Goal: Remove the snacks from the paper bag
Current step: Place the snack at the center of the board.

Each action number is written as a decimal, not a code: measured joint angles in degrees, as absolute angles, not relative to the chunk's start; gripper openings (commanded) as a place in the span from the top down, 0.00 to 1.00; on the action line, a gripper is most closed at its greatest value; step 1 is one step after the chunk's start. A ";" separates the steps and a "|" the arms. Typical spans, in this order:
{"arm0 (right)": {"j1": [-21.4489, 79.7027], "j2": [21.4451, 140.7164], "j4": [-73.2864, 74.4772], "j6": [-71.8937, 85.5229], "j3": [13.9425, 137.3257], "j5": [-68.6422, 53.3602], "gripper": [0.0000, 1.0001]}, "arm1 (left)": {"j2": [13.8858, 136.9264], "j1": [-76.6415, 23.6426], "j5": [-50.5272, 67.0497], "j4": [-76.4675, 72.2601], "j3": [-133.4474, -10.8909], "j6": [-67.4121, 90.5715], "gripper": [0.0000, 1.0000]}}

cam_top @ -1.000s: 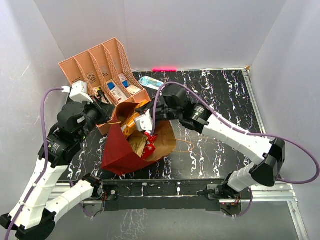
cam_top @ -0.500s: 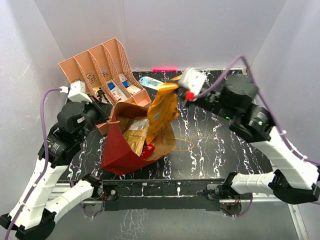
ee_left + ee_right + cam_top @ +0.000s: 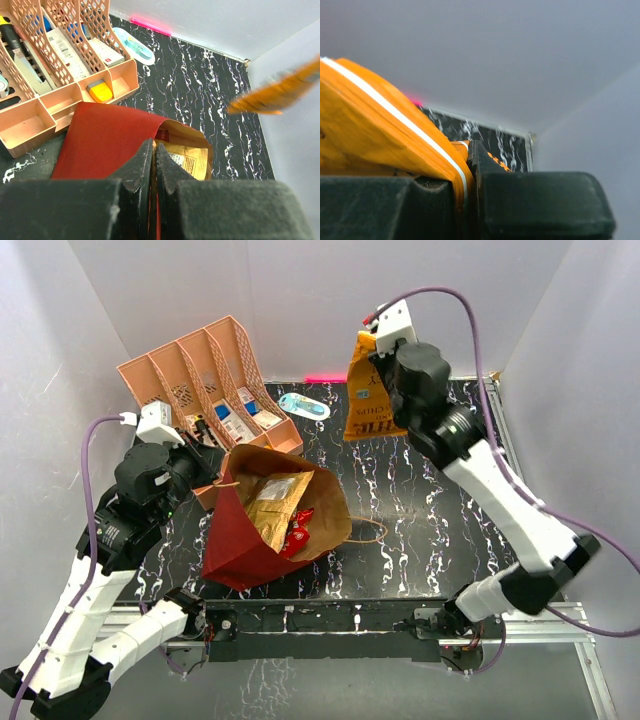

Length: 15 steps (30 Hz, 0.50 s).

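The dark-red paper bag (image 3: 235,545) lies open on the black table, kraft inside showing. A gold snack packet (image 3: 272,496) and a red one (image 3: 298,531) lie in its mouth. My left gripper (image 3: 213,468) is shut on the bag's upper rim; in the left wrist view (image 3: 152,150) the jaws pinch the bag edge (image 3: 105,137), with the gold packet (image 3: 187,160) just beyond. My right gripper (image 3: 370,346) is shut on the top of an orange snack packet (image 3: 365,395), which hangs high above the table's far side. The packet fills the left of the right wrist view (image 3: 370,125) and is clamped in the gripper (image 3: 467,160).
A peach slotted organizer (image 3: 200,375) with small boxes stands at the back left, right behind the bag. A light-blue oval object (image 3: 303,405) lies beside it. The bag's tan cord handle (image 3: 370,530) lies on the table to the right. White walls enclose the table.
My right gripper has pulled the orange packet out of the bag and lifted it up and back to the far right. The left gripper has stayed shut on the bag rim.
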<state>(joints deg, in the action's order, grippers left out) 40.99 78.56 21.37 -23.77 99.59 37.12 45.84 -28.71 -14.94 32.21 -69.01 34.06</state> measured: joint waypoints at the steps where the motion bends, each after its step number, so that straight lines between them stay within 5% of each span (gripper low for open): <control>1: 37.50 81.41 22.37 -22.28 99.50 36.45 0.92 | 45.89 -28.71 -14.94 32.21 -69.01 34.06 1.00; 8: 23.70 94.98 29.71 -8.71 100.86 27.68 0.92 | 46.09 -28.71 -14.79 32.23 -69.01 33.45 1.00; 15: 10.26 111.57 35.22 12.43 115.98 3.92 0.92 | 46.04 -28.71 -14.79 32.23 -69.01 32.56 1.00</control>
<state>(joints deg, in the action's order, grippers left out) 10.26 111.57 35.22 12.43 115.98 3.92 46.04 -28.71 -14.79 32.23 -69.01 32.56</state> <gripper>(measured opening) 0.080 0.018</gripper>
